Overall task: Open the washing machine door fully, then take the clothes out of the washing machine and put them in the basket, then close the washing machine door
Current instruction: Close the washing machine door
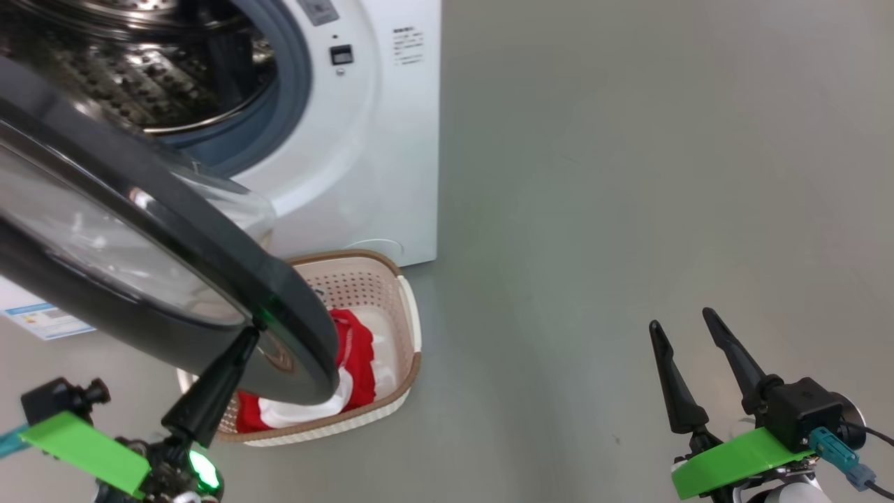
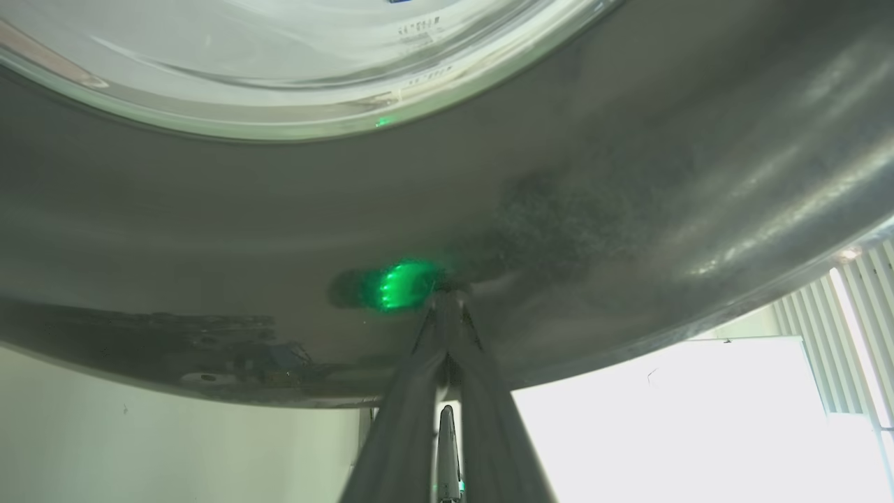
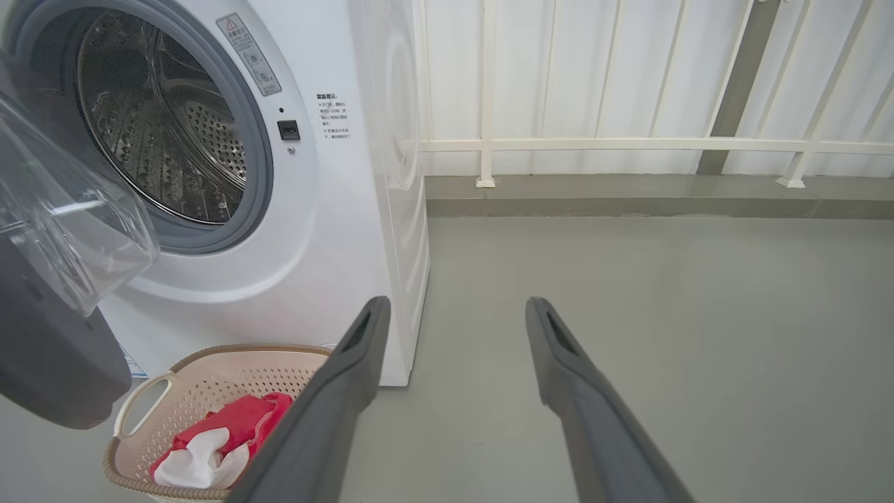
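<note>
The washing machine point(image 1: 363, 140) point(image 3: 335, 230) stands at the upper left, its steel drum point(image 3: 167, 126) bare inside. Its door point(image 1: 140, 258) point(image 2: 209, 230) point(image 3: 49, 328) hangs part-way open, black rim and glass bowl swung over the basket. My left gripper point(image 1: 248, 335) point(image 2: 447, 297) is shut, its tips pressed against the door's black rim with nothing between the fingers. The basket point(image 1: 408, 314) point(image 3: 209, 377) sits on the floor in front of the machine and holds the red and white clothes point(image 1: 356, 356) point(image 3: 223, 433). Over bare floor at the lower right, my right gripper point(image 1: 681, 321) point(image 3: 454, 314) is open and empty.
Grey floor point(image 1: 628, 209) stretches wide to the right of the machine. A white railing and panelled wall point(image 3: 628, 105) run behind, above a low grey kerb. A blue label sticker point(image 1: 42, 318) shows on the machine's lower front, left of the door.
</note>
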Controlling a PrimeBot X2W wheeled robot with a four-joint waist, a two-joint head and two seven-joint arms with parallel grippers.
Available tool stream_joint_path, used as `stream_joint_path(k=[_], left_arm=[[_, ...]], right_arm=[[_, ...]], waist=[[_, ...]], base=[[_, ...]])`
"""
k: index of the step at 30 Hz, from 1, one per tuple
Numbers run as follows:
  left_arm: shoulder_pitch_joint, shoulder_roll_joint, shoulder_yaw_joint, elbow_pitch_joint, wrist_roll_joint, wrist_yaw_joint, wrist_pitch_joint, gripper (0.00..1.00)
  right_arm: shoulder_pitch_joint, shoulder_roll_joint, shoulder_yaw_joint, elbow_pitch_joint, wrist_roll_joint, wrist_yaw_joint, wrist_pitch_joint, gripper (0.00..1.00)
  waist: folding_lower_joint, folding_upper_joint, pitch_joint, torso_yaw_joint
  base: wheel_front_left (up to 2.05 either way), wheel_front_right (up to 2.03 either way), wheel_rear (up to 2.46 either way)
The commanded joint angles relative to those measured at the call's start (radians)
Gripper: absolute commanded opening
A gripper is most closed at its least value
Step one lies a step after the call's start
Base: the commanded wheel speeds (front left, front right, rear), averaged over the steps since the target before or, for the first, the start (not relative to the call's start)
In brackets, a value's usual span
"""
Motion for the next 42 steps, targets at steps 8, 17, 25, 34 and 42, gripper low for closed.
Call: stream_joint_path(k=[8, 17, 25, 34, 42], left_arm=[[-0.111, 0.031, 0.040, 0.023, 0.002, -0.008, 0.013, 0.00], [-0.179, 0.042, 0.051, 0.072, -0.009, -0.020, 0.020, 0.00], [-0.195, 0.046, 0.044, 0.094, -0.005, -0.037, 0.036, 0.00], [-0.116, 0.021, 0.066, 0.055, -0.011, -0.064, 0.022, 0.00], [-0.023, -0.033, 0.121, -0.011, -0.021, -0.080, -0.048, 0.00]], right_arm=[[-0.048, -0.011, 0.033, -0.012, 0.018, 0.006, -0.013, 1.00], [-0.056, -0.011, 0.037, -0.010, 0.016, 0.006, -0.014, 1.00], [-0.062, -0.011, 0.044, -0.006, 0.022, 0.006, -0.015, 1.00], [-0.053, -0.011, 0.046, -0.011, 0.015, 0.006, -0.015, 1.00], [-0.041, -0.011, 0.037, -0.011, 0.010, 0.006, -0.015, 1.00]], waist=[[0.0000, -0.0001, 0.020, -0.041], [0.0000, -0.0001, 0.027, -0.047], [0.0000, -0.0001, 0.030, -0.036], [0.0000, -0.0001, 0.016, 0.019], [0.0000, -0.0001, -0.006, 0.067]], base=[[0.00, 0.00, 0.00], [0.00, 0.00, 0.00], [0.00, 0.00, 0.00], [0.00, 0.00, 0.00], [0.00, 0.00, 0.00]])
